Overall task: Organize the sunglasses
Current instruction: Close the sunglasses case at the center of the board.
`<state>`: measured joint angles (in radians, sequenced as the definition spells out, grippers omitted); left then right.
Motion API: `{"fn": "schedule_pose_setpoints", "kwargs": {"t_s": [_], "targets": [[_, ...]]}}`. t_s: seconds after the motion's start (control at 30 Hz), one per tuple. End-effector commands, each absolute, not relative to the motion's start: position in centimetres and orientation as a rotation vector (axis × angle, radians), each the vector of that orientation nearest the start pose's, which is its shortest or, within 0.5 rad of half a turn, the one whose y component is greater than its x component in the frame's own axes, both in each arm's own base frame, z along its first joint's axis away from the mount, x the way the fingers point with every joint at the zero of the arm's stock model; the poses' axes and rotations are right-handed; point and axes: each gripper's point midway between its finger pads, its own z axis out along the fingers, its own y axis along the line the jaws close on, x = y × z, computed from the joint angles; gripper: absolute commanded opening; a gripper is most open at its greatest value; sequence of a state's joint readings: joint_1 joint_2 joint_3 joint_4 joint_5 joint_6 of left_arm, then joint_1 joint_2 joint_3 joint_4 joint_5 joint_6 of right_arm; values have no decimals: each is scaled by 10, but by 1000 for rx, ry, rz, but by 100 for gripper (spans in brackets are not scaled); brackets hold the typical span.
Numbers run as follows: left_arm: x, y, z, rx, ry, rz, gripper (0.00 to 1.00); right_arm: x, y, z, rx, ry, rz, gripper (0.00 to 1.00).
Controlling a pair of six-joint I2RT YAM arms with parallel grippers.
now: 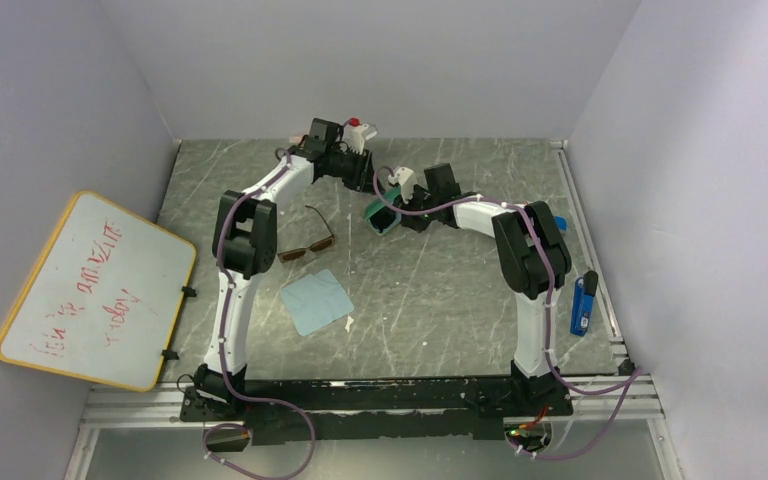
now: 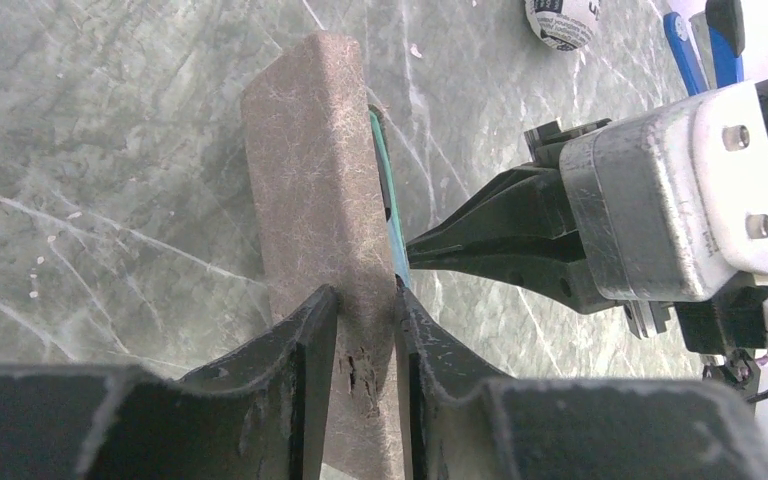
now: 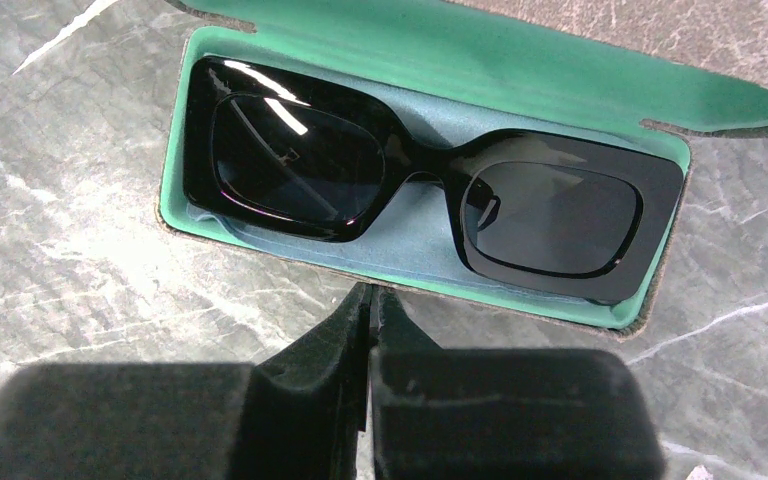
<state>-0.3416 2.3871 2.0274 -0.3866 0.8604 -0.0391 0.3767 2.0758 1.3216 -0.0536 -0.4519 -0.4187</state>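
**One pair is in its case, one pair waits on the surface**

The black sunglasses (image 3: 430,180) lie folded inside the green-lined case (image 3: 560,85), lenses facing up. This part of the task looks almost done, but the case is not closed. The left claw (image 2: 365,310) is clamped on the brown lid (image 2: 310,180) and holds it standing up. The right claw (image 3: 370,300) is closed with nothing between its fingers. Its tip is at the green edge of the case, just in front of the black pair.

The thin-framed sunglasses (image 1: 310,243) with brown lenses lie open on the surface (image 1: 440,290), left of the case and apart from it. A light-blue cloth (image 1: 316,300) lies just beside them. I judge that nothing is done for this pair yet.

What is left, in my opinion, is to shut the lid over the black pair and then put away the thin pair. I cannot find a second case with certainty in these views.
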Motion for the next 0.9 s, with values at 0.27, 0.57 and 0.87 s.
{"fn": "schedule_pose_setpoints", "kwargs": {"t_s": [0.27, 0.57, 0.87], "targets": [[486, -327, 116, 826, 2080, -1268, 26, 454, 251, 26, -1104, 2029, 524, 5], [477, -326, 82, 862, 2136, -1211, 25, 455, 253, 29, -1107, 2025, 530, 5], [458, -332, 58, 895, 2188, -1224, 25, 455, 255, 32, -1109, 2017, 531, 5]]}}
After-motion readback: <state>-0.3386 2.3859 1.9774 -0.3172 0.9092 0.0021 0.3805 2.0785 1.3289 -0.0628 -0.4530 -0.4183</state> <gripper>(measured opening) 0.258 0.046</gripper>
